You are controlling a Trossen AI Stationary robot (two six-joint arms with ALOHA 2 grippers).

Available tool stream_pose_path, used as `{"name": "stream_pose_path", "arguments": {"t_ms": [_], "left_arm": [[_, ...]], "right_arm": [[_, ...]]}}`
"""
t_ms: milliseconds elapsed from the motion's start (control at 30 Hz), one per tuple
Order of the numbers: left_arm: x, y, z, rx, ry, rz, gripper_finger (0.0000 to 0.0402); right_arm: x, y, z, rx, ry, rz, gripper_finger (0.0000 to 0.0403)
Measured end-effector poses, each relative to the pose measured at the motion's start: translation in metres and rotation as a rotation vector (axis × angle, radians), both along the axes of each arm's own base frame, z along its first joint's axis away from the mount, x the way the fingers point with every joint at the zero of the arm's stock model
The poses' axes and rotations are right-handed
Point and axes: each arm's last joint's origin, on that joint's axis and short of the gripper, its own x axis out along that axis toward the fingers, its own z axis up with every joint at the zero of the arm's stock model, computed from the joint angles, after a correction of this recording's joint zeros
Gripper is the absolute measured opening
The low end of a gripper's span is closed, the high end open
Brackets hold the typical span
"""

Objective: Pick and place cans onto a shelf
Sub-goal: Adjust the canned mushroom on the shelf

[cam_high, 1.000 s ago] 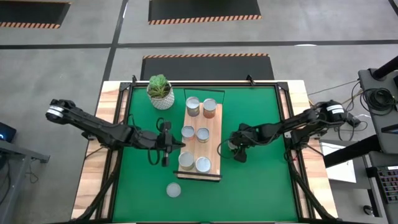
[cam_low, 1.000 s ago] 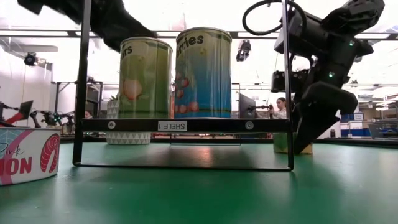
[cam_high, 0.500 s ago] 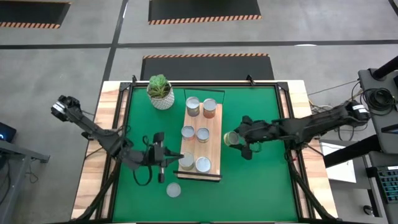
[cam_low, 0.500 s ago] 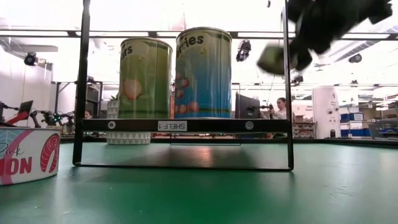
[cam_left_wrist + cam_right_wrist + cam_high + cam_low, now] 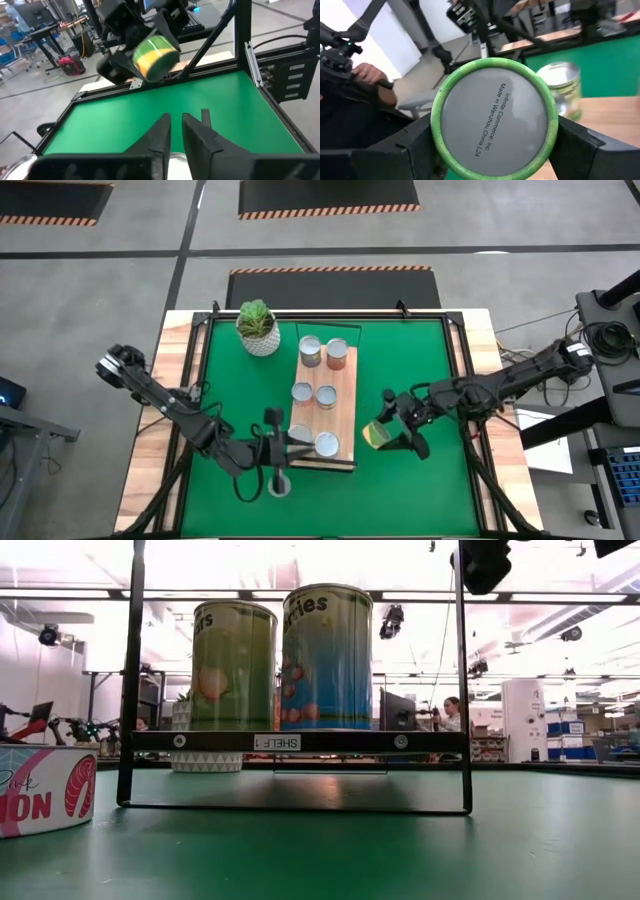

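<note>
Green mat (image 5: 420, 380) on the table, workshop floor around it, w/ a potted plant (image 5: 258, 326) at the far side. Going L to R in the high view: my left gripper (image 5: 275, 450) is raised high over the near end of the mat, right by the loose can (image 5: 279, 485) lying off the board; the left wrist view shows its fingers (image 5: 160, 137) nearly together w/ nothing between them. Next, the shelf (image 5: 348, 395) mid-mat carries six cans (image 5: 312, 393) in pairs. Then my right gripper (image 5: 392, 432), just off the shelf's right edge, clamped on a green-yellow can (image 5: 378, 435) held up off the mat. I judge this is the carry-to-shelf step; next move needs the can set upright on a bare patch of board w/o knocking its neighbours. The right wrist view alone shows the can's grey bottom (image 5: 494, 117) w/ print. The low view shows only two shelved tins (image 5: 283, 657) on a rack labelled SHELF 1, neither gripper clearly.
</note>
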Motion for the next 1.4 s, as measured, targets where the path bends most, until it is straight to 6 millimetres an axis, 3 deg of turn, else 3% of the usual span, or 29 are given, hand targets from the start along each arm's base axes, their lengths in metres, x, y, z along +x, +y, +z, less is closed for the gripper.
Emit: {"name": "stream_pose_path", "arguments": {"t_ms": [233, 433, 600, 800, 1000, 1400], "left_arm": [[0.019, -0.013, -0.005, 0.0, -0.025, -0.004, 0.0122], [0.046, -0.032, -0.017, 0.086, -0.039, -0.025, 0.0228], [0.068, -0.048, -0.023, 0.161, -0.033, -0.041, 0.0279], [0.085, -0.059, -0.02, 0.227, -0.039, -0.056, 0.0283], [0.088, -0.061, -0.021, 0.231, -0.041, -0.16, 0.0277], [0.101, -0.04, -0.027, 0.207, -0.064, -0.254, 0.0271]], "right_arm": [[0.018, 0.022, -0.02, 0.068, 0.1, 0.046, 0.0285], [0.031, 0.045, -0.017, 0.106, 0.129, 0.122, 0.0285], [0.038, 0.063, -0.012, 0.083, 0.118, 0.18, 0.0286], [0.046, 0.07, -0.01, 0.07, 0.109, 0.213, 0.0284], [0.047, 0.072, -0.012, 0.07, 0.118, 0.23, 0.0286], [0.049, 0.073, -0.009, 0.072, 0.108, 0.23, 0.0286]]}}
